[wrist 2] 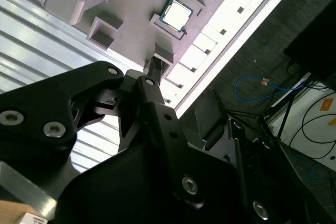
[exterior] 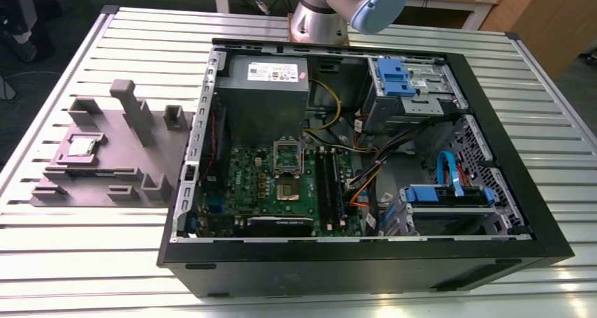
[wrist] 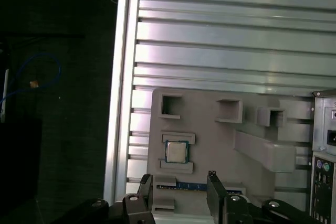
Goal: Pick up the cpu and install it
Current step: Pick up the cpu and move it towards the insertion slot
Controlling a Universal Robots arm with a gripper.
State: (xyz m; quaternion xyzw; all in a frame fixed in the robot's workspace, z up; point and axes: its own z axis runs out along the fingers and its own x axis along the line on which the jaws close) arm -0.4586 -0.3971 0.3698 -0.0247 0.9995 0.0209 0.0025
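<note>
The cpu (exterior: pixel 82 147) is a small silvery square chip lying flat in a recess of the grey fixture (exterior: pixel 121 157), at the exterior view's left. Both wrist views look down on it: the cpu (wrist: pixel 177 151) sits in its pocket, and the cpu (wrist 2: pixel 176 14) shows its blue-green rim. My gripper (wrist: pixel 179 183) hangs above the fixture, clear of the chip, open, with nothing between its two black fingers (wrist: pixel 146 190). The open computer case (exterior: pixel 522 192) holds the green motherboard (exterior: pixel 247 182) with its socket (exterior: pixel 285 187).
The arm's base (exterior: pixel 322 17) stands behind the case. Inside the case are a grey power supply (exterior: pixel 265 87), blue drive brackets (exterior: pixel 396 77), cables and black memory sticks (exterior: pixel 326 178). The fixture has raised posts (exterior: pixel 126 98). The slatted metal table (exterior: pixel 94 262) ends just beyond the fixture.
</note>
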